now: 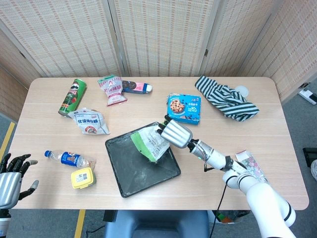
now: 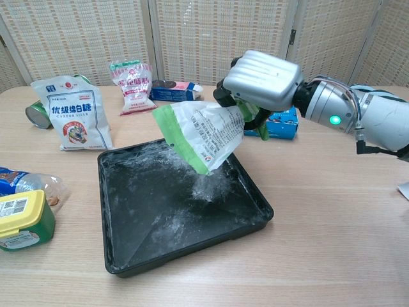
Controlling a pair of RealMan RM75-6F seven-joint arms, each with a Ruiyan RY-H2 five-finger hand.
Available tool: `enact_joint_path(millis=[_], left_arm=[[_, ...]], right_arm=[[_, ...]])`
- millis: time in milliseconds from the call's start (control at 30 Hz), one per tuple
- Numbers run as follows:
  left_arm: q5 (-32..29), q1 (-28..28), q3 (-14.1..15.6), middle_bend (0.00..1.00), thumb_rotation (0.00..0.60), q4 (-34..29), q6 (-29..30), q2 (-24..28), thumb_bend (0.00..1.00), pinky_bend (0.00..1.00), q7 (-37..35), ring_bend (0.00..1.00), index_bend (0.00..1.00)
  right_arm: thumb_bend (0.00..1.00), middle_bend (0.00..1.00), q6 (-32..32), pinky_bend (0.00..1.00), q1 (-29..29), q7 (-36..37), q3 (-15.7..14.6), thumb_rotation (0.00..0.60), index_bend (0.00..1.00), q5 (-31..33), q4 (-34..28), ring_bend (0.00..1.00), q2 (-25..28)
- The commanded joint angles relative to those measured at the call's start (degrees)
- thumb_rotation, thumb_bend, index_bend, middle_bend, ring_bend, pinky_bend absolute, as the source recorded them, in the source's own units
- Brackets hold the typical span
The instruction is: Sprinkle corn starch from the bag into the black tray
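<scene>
While right hand [image 2: 263,80] grips bag [image 2: 203,133] over tray [image 2: 128,256]; cookie box [image 1: 184,108] behind; left hand [image 1: 11,173] released.

A staged lab test area is indicated — a light wood table [image 1: 277,148] is enclosed by woven folding screens [image 1: 163,34], and assorted packaged groceries [image 1: 184,107] are scattered about as props.

Light wooden table [image 1: 277,148], woven folding screens [image 1: 163,34] behind, grey floor [image 1: 302,106] at right

Wooden table [image 1: 277,148] under black tray [image 1: 124,173]
</scene>
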Motion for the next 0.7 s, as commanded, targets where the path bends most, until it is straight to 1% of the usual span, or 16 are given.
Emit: enact_joint_path(millis=[33, 133, 700], left_arm=[[0.0, 0.0, 0.0, 0.22, 0.600, 0.0, 0.0, 0.0, 0.33, 0.07, 0.0, 0.20, 0.33], [0.0, 0.0, 0.0, 0.22, 0.600, 0.0, 0.1, 0.0, 0.33, 0.07, -0.1, 0.20, 0.33], [-0.5, 0.3, 0.2, 0.22, 0.600, 1.0, 0.0, -0.8, 0.33, 0.07, -0.7, 0.20, 0.33]], right_arm=[[0.46, 0.59, 0.0, 0.38, 0.9, -2.4, -0.1, 0.600, 0.99, -0.6, -0.7, 0.69, 0.8], [0.46, 0.59, -0.4, 0.38, 1.2, -4.3, 0.1, 0.600, 0.99, -0.4, -1.4, 0.70, 0.9], [0.46, 0.62, -3.4, 0.38, 3.7, -14.3, -1.0, 0.600, 1.00, -2.0, -1.4, 0.71, 1.1]])
